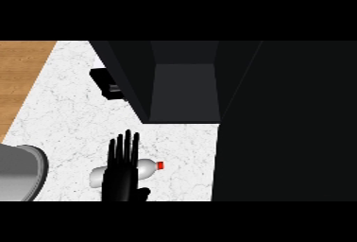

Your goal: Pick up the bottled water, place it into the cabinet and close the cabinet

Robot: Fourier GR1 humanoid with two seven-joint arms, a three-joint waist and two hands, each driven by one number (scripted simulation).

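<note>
Bottled water (red cap) lying on marbled counter; left hand over it, fingers straight, released.

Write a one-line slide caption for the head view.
Robot hand open over the lying bottled water, red cap toward the open dark cabinet.

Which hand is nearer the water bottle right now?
Left. The left hand, fingers straight, is over the water bottle lying on the counter, covering its middle. The right hand shows nowhere in the head view.
</note>
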